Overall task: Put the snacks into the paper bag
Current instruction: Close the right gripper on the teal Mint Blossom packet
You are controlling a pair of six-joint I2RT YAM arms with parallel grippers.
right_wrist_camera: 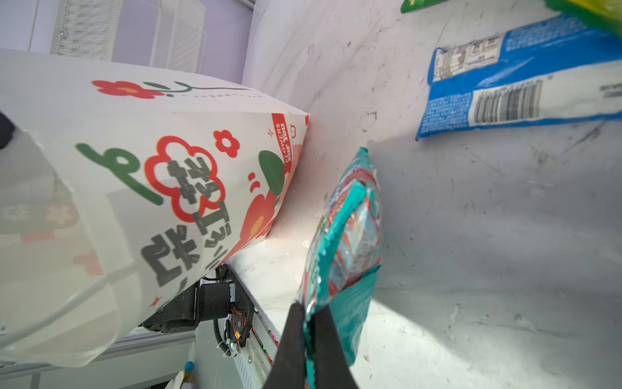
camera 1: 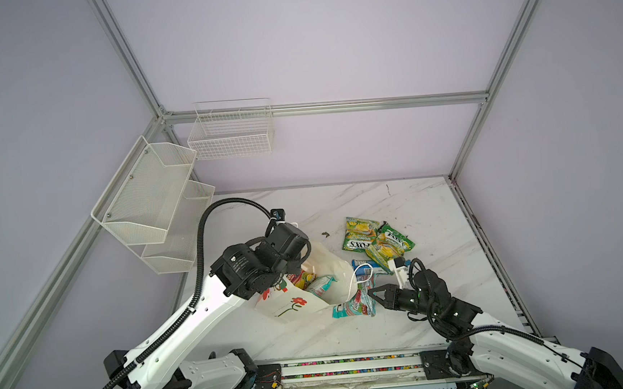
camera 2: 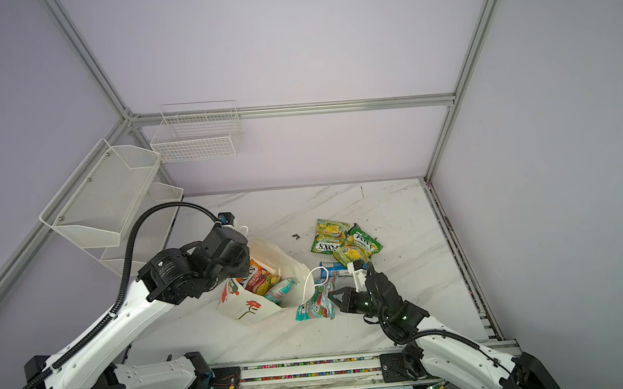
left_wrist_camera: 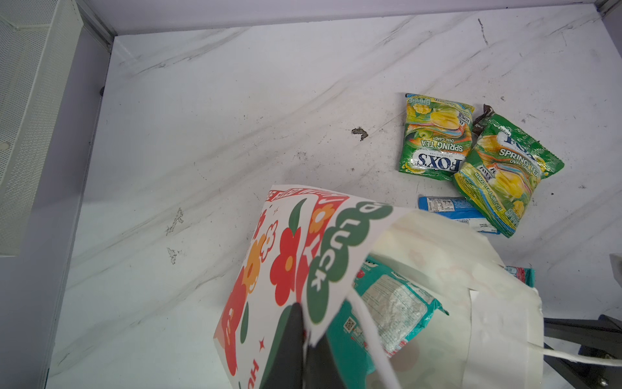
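The white paper bag [camera 1: 299,305] [right_wrist_camera: 134,168] with red flower prints leans open-mouthed at mid-table. My left gripper [left_wrist_camera: 304,333] is shut on its rim. Inside the bag lie an orange-pink packet [camera 2: 259,278] and a teal packet [left_wrist_camera: 390,303]. Just right of the bag's mouth, my right gripper [camera 1: 371,292] [right_wrist_camera: 311,313] is shut on the edge of another teal packet [camera 1: 355,305] [right_wrist_camera: 346,229], which hangs edge-on over the table. Two green-yellow packets [camera 1: 359,233] [left_wrist_camera: 505,171] and a blue bar wrapper [camera 1: 364,268] [right_wrist_camera: 518,84] lie behind it.
A white wire basket [camera 1: 230,133] hangs on the back wall and a two-tier mesh shelf [camera 1: 149,199] on the left wall. A dark scrap [camera 1: 325,234] lies on the marble. The bag's cord handle [camera 1: 360,274] loops over the blue wrapper.
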